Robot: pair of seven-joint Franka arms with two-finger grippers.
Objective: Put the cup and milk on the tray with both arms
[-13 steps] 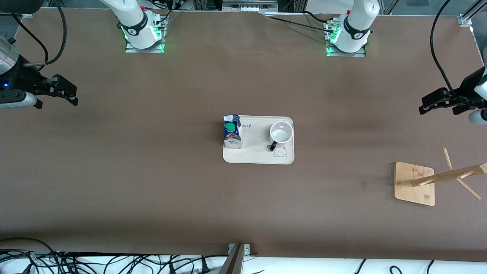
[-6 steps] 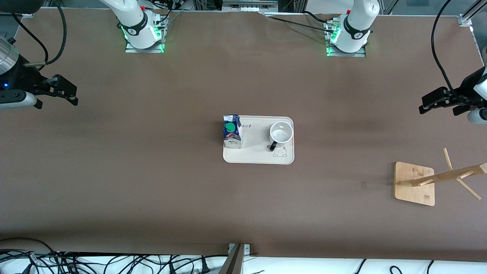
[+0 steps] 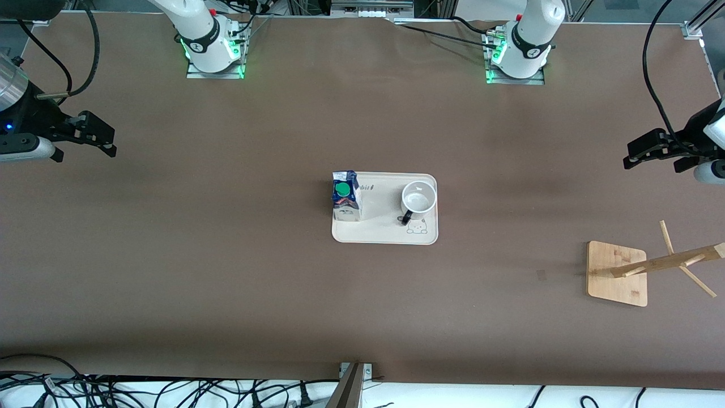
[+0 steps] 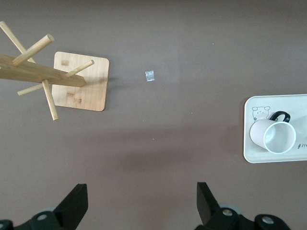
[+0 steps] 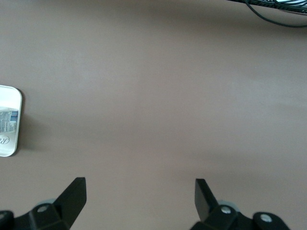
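Note:
The cream tray (image 3: 385, 233) lies in the middle of the table. On it, at the end toward the right arm, stands the blue and white milk (image 3: 346, 198) with its green cap up. The white cup (image 3: 418, 199) with a black handle stands upright on the tray's end toward the left arm. My left gripper (image 3: 631, 154) hangs open and empty over bare table at its own end. The left wrist view shows its open gripper (image 4: 142, 191), the cup (image 4: 276, 136) and the tray (image 4: 249, 153). My right gripper (image 3: 109, 139) is likewise open and empty at the opposite end. From the right wrist, its open gripper (image 5: 140, 189) shows with the tray's edge (image 5: 12, 96).
A wooden mug rack (image 3: 617, 273) with a square base and pegs stands toward the left arm's end, nearer the front camera than the left gripper. It shows as the rack (image 4: 79, 88) in the left wrist view. Cables lie along the table's front edge.

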